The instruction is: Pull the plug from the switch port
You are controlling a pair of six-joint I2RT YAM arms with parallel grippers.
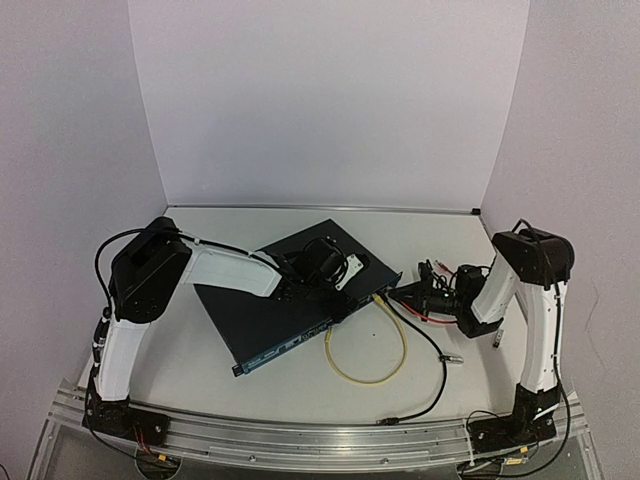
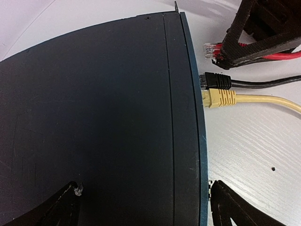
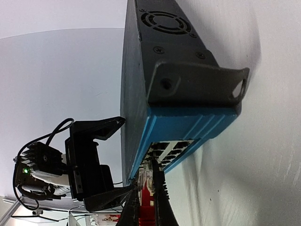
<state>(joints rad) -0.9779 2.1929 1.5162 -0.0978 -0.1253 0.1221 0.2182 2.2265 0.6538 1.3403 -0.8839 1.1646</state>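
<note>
The switch (image 1: 262, 322) is lying flat on the white table (image 1: 190, 385). It is turned at a slant, with its blue port face pointing toward the right arm and the near edge.

The left gripper (image 2: 145, 188) is poised low over the switch's lid near that front edge. Its fingers are standing wide apart and clasping nothing. In the left wrist view one finger is showing over the dark lid, and the other is hanging past the front edge, above the table. I cannot tell from these angles whether either tip is actually pressing on the metal.

The right gripper (image 3: 146, 175) is pinching its fingers tight on the plug (image 2: 210, 49), a clear connector on a red cable (image 2: 282, 55). The plug is sitting just off the port face, level with the row of sockets. A thin strip of table is showing between its tip and the switch (so it is out of its socket).

Just beside it, a black plug (image 2: 215, 81) and a yellow plug (image 2: 219, 98) are sitting side by side in neighbouring ports. The yellow cable (image 1: 365, 378) is curling into a loop on the table in front of the switch.
</note>
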